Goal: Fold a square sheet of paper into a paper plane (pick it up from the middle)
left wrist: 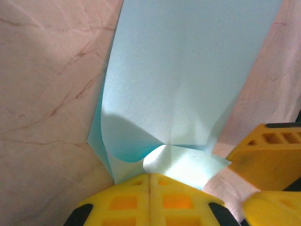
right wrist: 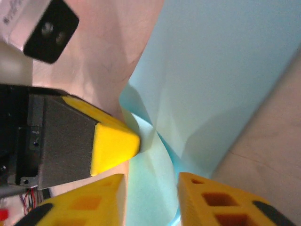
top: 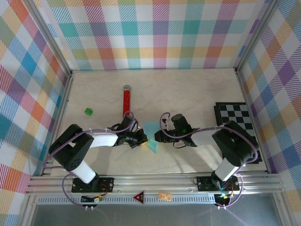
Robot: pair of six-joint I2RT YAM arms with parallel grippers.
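Surrounding walls (top: 160, 33): pastel plaid panels on three sides, set in metal framing.
Surface (top: 197, 92): pale with faint reddish veins; a metal rail (top: 155, 181) runs along its near edge.
Checkered board (top: 235, 115): black and white, against the right wall; its near part is hidden under the right arm (top: 230, 141).
Sheet of paper (top: 151, 136): light cyan, toward the near middle of the surface, between the two end effectors; creased and curled at the pinched end (left wrist: 188, 70).
Left end effector (left wrist: 149, 176): fingers pressed together, pinching a curled edge of the paper.
Right end effector (right wrist: 151, 181): fingers parted, with paper running through the gap; whether they touch it is unclear.
Red tube (top: 126, 101): lies behind the left end effector, apart from the paper.
Green cube (top: 88, 111): small, left of the tube.
Hard to make out: the paper's full outline, as the end effectors cover it from above and the wrist views crop its edges; whether it rests on the surface or is lifted.
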